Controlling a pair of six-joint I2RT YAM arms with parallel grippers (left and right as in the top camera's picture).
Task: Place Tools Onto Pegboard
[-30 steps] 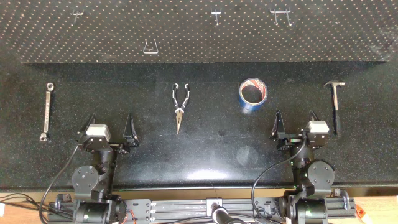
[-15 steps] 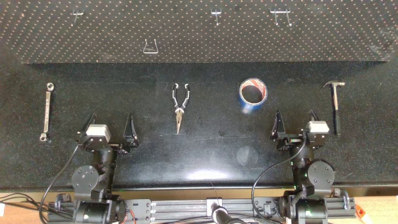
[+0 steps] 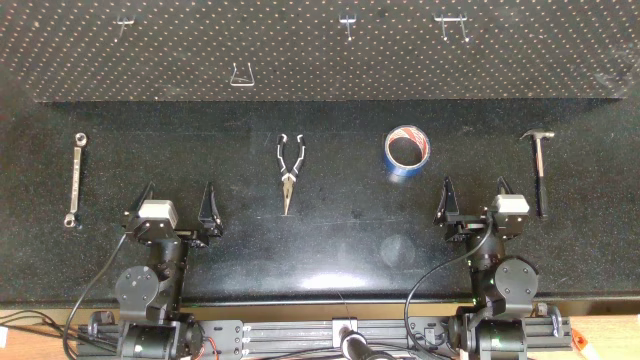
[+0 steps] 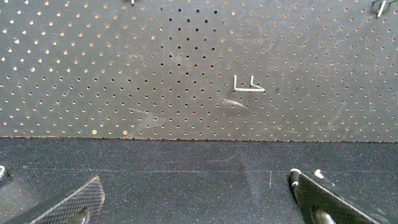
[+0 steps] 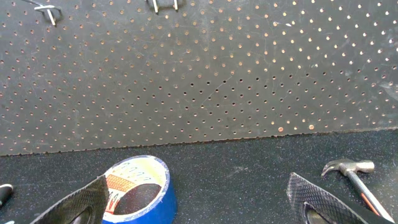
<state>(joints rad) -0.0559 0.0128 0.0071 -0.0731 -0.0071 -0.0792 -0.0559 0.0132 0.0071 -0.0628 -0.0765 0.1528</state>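
On the black mat lie a wrench (image 3: pixel 74 181) at the far left, needle-nose pliers (image 3: pixel 290 170) in the middle, a blue tape roll (image 3: pixel 406 150) (image 5: pixel 137 190) and a hammer (image 3: pixel 539 168) (image 5: pixel 352 175) at the right. The pegboard (image 3: pixel 320 50) stands along the back with several metal hooks, one (image 3: pixel 240 76) (image 4: pixel 249 84) low in the middle. My left gripper (image 3: pixel 178 205) (image 4: pixel 196 202) rests open near its base, right of the wrench. My right gripper (image 3: pixel 473 197) (image 5: pixel 199 205) is open, between the tape roll and the hammer, holding nothing.
Other hooks (image 3: pixel 452 25) (image 5: pixel 161 5) hang near the pegboard's top edge at the left, middle and right. Open mat lies between the two arms and in front of the pliers. Cables run along the front rail (image 3: pixel 340 328).
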